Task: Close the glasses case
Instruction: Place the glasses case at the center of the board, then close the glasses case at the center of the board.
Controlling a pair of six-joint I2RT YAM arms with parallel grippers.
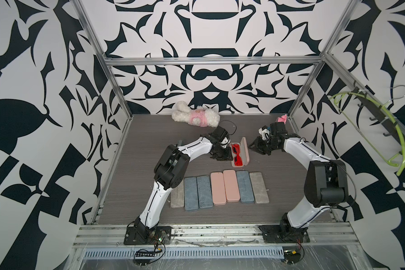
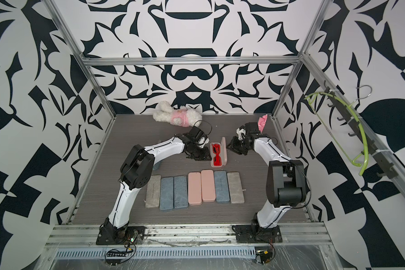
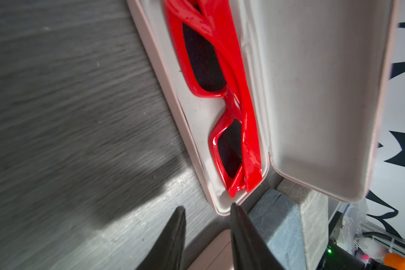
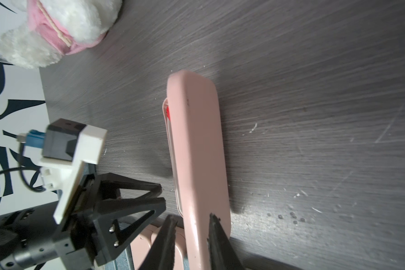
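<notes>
Top views both show closed cases (image 1: 225,187) lining the tabletop (image 1: 150,140) at 6 o'clock; beyond, the glasses case (image 1: 237,165) lies open, lid (image 1: 244,147) upright; left tool (image 1: 224,157) at its 9 o'clock, parted, empty, likely bracing; right tool (image 1: 253,147) at 3 o'clock, parted, empty, poised to push.

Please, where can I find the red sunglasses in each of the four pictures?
Top view: red sunglasses, centre, beside the raised pink lid.
Top view: same place.
Left wrist: close up, filling much of the picture.
Right wrist: only a red sliver past the lid's edge.
Shared landmark: the pink lid, seen in all four.
</notes>
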